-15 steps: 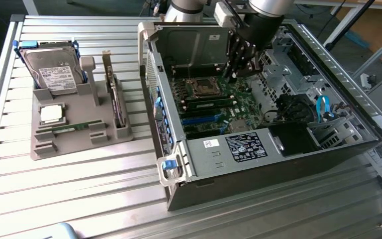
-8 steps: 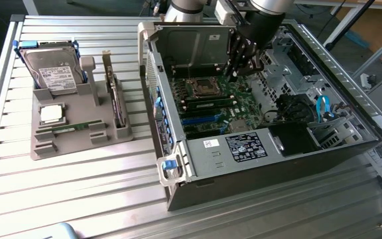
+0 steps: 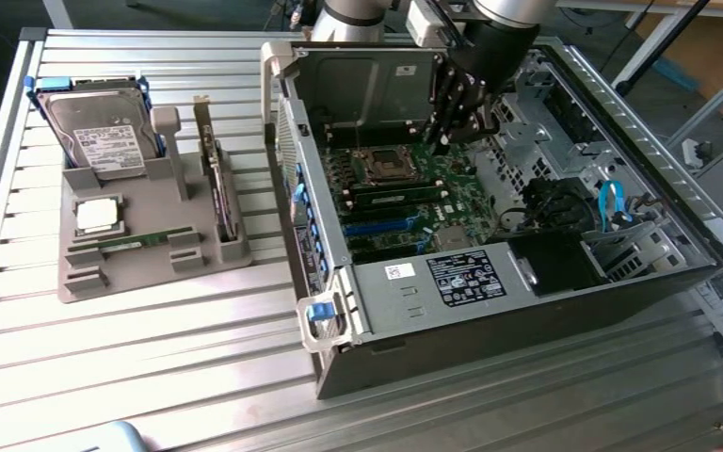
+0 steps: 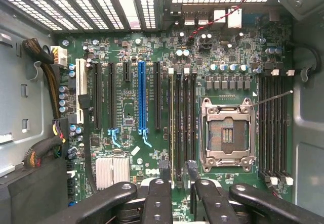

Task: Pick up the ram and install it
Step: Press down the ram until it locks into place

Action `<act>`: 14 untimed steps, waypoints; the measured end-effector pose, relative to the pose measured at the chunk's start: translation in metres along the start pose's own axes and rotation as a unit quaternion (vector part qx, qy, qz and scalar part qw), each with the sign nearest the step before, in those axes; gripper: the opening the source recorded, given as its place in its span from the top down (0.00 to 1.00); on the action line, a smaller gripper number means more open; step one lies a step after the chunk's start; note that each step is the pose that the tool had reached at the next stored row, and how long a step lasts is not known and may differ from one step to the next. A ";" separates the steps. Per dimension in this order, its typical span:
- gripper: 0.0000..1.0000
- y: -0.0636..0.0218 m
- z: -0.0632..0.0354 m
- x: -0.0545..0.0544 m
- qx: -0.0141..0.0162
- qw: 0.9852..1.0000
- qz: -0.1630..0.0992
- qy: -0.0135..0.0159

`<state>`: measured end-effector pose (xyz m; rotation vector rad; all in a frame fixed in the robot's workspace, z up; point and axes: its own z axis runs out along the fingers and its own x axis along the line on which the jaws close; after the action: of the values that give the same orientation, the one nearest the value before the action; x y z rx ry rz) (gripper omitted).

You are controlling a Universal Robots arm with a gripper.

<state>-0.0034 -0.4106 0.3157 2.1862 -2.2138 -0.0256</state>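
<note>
Claw: jaws apart, nothing between them. It hangs inside the open computer case, fingers pointing down at the motherboard. In the wrist view the fingertips straddle the bank of long memory slots just beside the empty processor socket.

- One slot there shows a pale thin edge along its length. This may be a stick already seated; I cannot tell for sure.
- The ram I can identify lies outside the case, well apart from the claw. It is a narrow green stick standing on its long edge in a groove near the front of the grey holder tray, at the exterior view's left.
- On the same tray are a hard drive at the back, a square silver processor chip just behind the ram, and a dark expansion card standing on edge to the side.

Handling, as judgement:
- The stick looks light, stiff and thin.
- It is likely to crack or shed chips if bent or pinched on its faces.
- The contact edge should stay untouched.
- The best hold seems to be at the upper long edge near mid-length, so it hangs level and does not twist.
- The smooth board may slip under a weak grip.
- The tray groove walls leave little room beside it.
</note>
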 end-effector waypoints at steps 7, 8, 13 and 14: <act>0.83 0.0000 0.0000 0.000 0.000 1.000 0.000 0.000; 0.89 0.0000 0.0000 0.000 0.000 1.000 0.000 0.000; 0.89 0.0000 0.0000 0.000 0.000 1.000 0.000 0.000; 0.89 0.0000 0.0000 0.000 0.000 1.000 0.000 0.000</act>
<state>-0.0034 -0.4106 0.3157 2.1863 -2.2137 -0.0256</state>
